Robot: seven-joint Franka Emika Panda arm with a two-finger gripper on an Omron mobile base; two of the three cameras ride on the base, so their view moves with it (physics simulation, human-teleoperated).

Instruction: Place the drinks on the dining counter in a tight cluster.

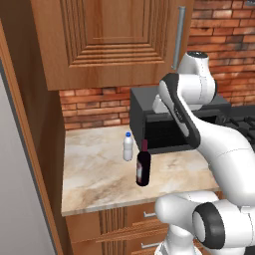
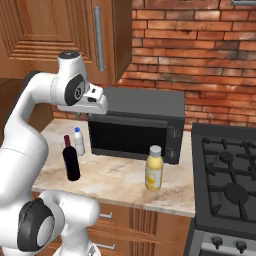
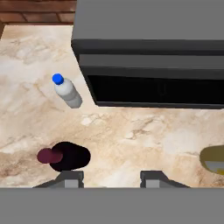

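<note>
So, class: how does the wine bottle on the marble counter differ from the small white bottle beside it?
The wine bottle is dark with a red neck; the white bottle is pale with a blue cap. The wine bottle is taller and wider. It stands nearer the counter's front edge; the white bottle stands further back, by the microwave. Both stand upright, untouched.

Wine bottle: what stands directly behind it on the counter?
Behind the wine bottle stands the small white bottle with a blue cap, upright and apart from it. Beyond that is the brick wall.
</note>
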